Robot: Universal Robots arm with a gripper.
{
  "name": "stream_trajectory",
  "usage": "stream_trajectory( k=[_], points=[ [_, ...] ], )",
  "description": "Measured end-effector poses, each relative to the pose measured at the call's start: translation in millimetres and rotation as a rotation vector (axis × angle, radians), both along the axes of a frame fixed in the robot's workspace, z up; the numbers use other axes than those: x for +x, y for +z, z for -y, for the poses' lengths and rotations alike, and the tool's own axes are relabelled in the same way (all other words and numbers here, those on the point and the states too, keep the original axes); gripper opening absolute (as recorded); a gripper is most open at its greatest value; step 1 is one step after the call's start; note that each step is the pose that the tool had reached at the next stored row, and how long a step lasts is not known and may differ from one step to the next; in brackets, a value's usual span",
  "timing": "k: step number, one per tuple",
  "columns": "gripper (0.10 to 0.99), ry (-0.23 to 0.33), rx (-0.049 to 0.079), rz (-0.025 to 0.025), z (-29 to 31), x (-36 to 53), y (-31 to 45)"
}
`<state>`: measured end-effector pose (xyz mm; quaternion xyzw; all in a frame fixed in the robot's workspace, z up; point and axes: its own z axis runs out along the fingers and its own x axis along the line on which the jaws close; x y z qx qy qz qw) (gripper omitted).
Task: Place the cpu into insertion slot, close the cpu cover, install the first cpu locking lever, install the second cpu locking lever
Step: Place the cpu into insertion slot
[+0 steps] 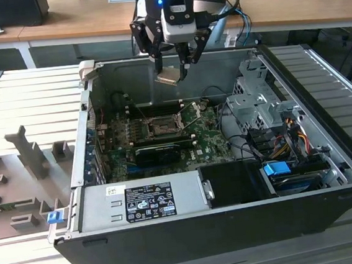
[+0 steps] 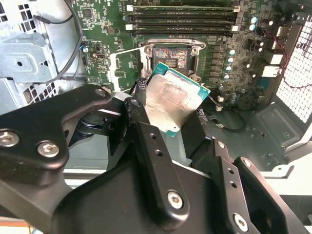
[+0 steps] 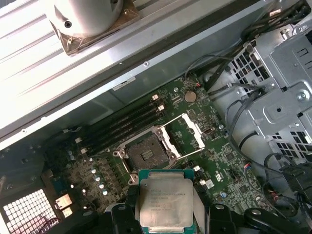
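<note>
My gripper [image 1: 170, 76] hangs above the open computer case [image 1: 324, 117], near its back wall, shut on the cpu [image 1: 168, 78]. The cpu [image 2: 173, 102] is a flat square chip with a pale metal face, held tilted between the black fingers [image 2: 146, 141]. Below it lies the insertion slot [image 1: 162, 128], a dark square socket on the green board, with nothing in it. In the first wrist view the cpu [image 3: 163, 202] is apart from the insertion slot [image 3: 145, 155]. The cpu cover [image 3: 187, 132] stands swung open beside the socket.
Long black memory slots [image 1: 152, 109] run behind the socket and a black graphics card [image 1: 159, 151] lies in front of it. A silver power supply [image 1: 142, 201] fills the case's front. A metal drive cage [image 1: 257, 99] and loose cables [image 1: 282, 137] sit toward the exterior view's right.
</note>
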<state>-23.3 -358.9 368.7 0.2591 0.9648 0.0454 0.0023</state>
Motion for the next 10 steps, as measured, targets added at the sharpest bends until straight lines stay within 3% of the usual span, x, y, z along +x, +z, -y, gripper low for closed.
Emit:
stream_trajectory(
  k=[10],
  points=[
    [0.529,-0.097,-0.001,0.0000,-0.3,0.0,-1.0]
  ],
)
